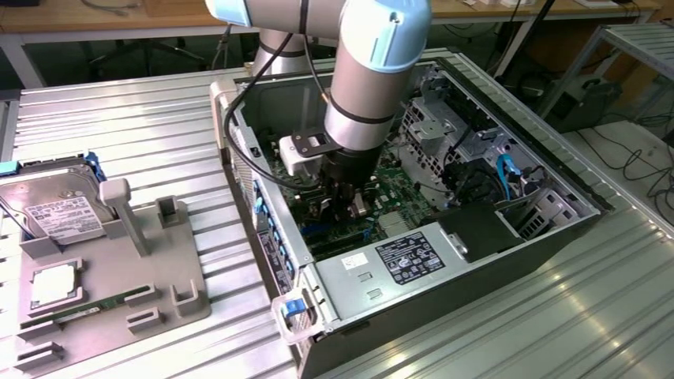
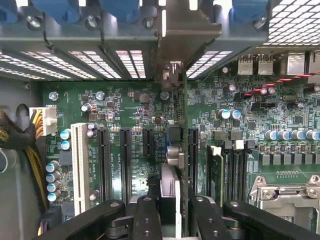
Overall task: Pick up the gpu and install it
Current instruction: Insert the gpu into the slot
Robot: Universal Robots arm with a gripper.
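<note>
Gpu (image 2: 172, 150) edge-on between the fingers (image 2: 147, 215), above motherboard (image 2: 125, 110) slots

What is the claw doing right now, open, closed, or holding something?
Claw: closed on the gpu, held edge-on over the motherboard slots inside the computer case.

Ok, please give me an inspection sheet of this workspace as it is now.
surface: ribbed metal table, open case on it.
job's things: gpu edge-on over the motherboard slots; whether it is seated, cannot tell.
clutter: hard drive and memory stick in the grey holder.
grippers: gripper inside the case, jaws shut on the gpu.
cables: black cable beside the arm; blue cables in the case.
surroundings: desks behind the table.
</note>
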